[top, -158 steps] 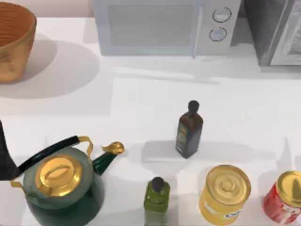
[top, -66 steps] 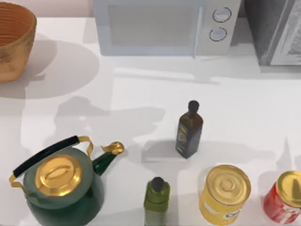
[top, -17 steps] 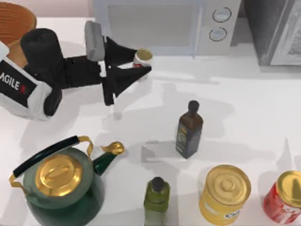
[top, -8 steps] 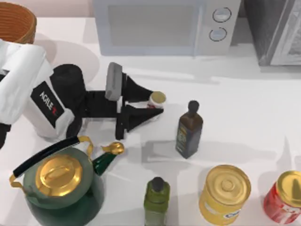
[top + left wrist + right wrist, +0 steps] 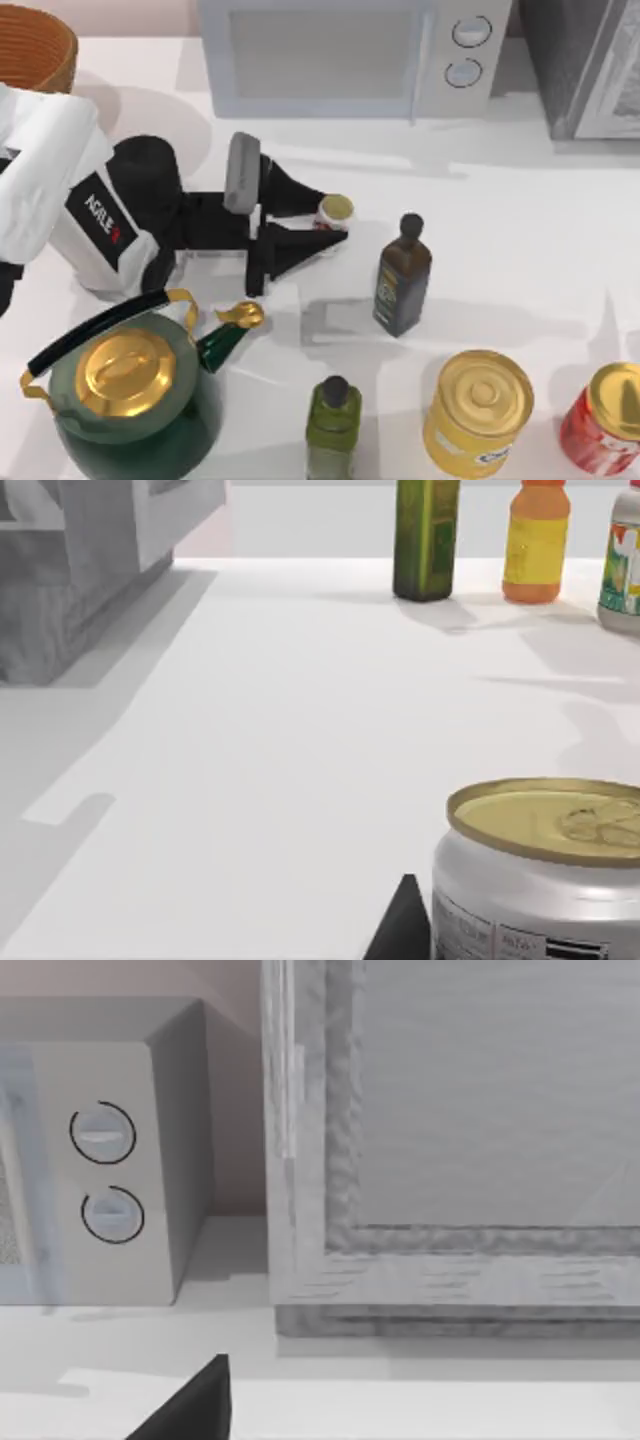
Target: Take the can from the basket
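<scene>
Now one can [image 5: 334,212], one basket [image 5: 35,45], one kettle [image 5: 125,390], at least five bottles, two large cans. Left arm stretched low across table from top view's left, left gripper [image 5: 325,222] clamped on can, one finger either side; can upright between them, just off dark bottle [image 5: 401,273], well apart from basket behind arm. Basket inside: nothing seen in visible part. Right gripper: fingers' state cannot tell, one dark tip [image 5: 190,1405] facing microwave [image 5: 95,1150].

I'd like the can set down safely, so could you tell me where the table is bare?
Bare table lies between the microwave and the dark bottle, stretching right. The front is crowded: kettle, green bottle, yellow can, red can. The left gripper holds the can.
</scene>
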{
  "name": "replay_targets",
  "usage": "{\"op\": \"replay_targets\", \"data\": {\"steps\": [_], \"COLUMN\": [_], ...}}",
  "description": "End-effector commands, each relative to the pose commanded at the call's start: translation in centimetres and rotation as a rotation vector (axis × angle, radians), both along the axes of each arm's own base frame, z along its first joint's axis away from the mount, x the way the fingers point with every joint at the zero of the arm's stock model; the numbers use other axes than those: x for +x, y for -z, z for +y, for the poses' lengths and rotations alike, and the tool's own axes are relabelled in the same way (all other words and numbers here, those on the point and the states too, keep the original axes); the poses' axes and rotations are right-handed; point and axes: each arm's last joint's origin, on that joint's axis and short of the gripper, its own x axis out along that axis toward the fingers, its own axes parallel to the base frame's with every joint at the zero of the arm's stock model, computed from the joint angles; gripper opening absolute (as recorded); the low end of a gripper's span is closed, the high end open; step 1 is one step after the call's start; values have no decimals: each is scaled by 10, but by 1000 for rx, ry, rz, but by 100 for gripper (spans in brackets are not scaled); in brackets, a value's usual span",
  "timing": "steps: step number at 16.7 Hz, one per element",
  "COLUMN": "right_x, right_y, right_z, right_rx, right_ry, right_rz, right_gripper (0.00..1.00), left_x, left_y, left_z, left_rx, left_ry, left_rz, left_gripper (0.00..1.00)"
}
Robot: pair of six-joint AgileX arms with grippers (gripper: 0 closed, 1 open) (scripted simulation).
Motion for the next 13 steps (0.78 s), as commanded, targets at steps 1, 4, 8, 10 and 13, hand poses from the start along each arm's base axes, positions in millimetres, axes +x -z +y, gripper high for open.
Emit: {"op": "replay_targets", "data": {"steps": [1,4,8,10,13], "right_x": [0,0,0,0,0], "right_y": [0,0,0,0,0], "right_z": [0,0,0,0,0], "right_rx": [0,0,0,0,0], "right_ry": [0,0,0,0,0], "right_rz": [0,0,0,0,0], "right_gripper": [100,100,100,100,100], "left_x": [0,0,0,0,0], "left_y": [0,0,0,0,0], "left_z": [0,0,0,0,0], "left_rx": [0,0,0,0,0], "left_ry": [0,0,0,0,0], "left_rz": [0,0,0,0,0], "left_gripper": [45,68,98,100,100]}}
